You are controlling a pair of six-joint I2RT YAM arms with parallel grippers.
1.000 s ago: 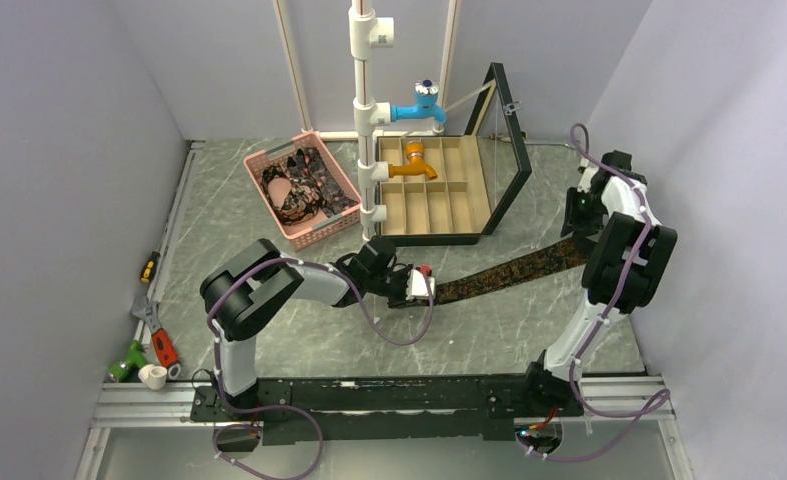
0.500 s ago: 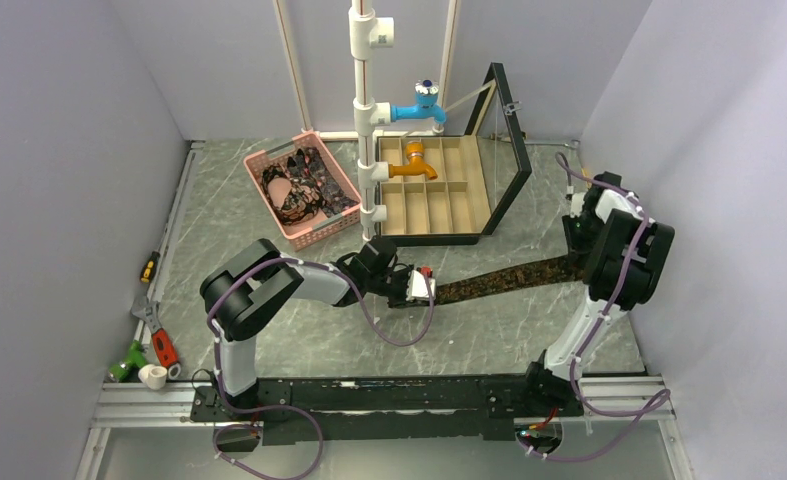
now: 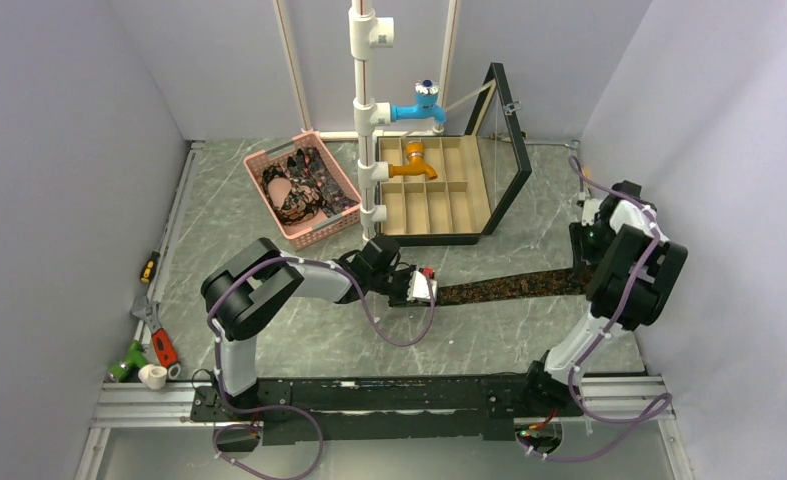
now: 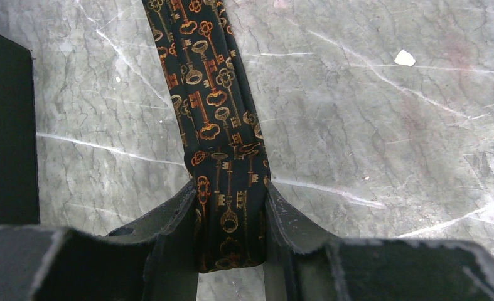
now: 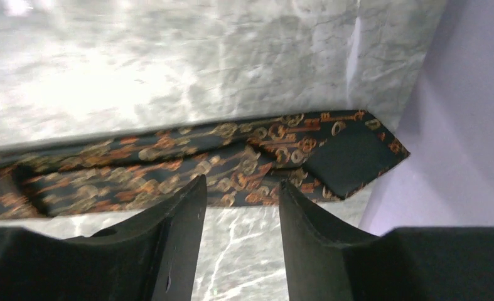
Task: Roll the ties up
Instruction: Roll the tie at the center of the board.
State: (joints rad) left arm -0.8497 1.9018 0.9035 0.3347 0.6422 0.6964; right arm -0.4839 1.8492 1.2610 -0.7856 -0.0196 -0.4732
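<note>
A dark tie (image 3: pixel 504 285) with an orange key pattern lies stretched flat across the table from middle to right. My left gripper (image 3: pixel 429 290) is shut on its narrow end; in the left wrist view the tie (image 4: pixel 209 94) runs away from between the fingers (image 4: pixel 231 216). My right gripper (image 3: pixel 577 262) stands over the wide end by the right wall. In the right wrist view it (image 5: pixel 241 188) is open and empty, the tie (image 5: pixel 169 166) lying just past its fingertips, with bare table between the jaws. More patterned ties (image 3: pixel 307 180) lie heaped in the pink basket (image 3: pixel 321 232).
An open black box with wooden compartments (image 3: pixel 434 195) stands behind the tie, its lid raised. A white pipe stand with blue and orange taps (image 3: pixel 366 120) rises beside the basket. Hand tools (image 3: pixel 154 340) lie at the left edge. The right wall (image 5: pixel 457 125) is close to the tie's tip.
The tie's wide end has come down from a raised, slanted position to lie flat on the table. My right gripper has moved nearer and lower with it. The left arm has held still.
</note>
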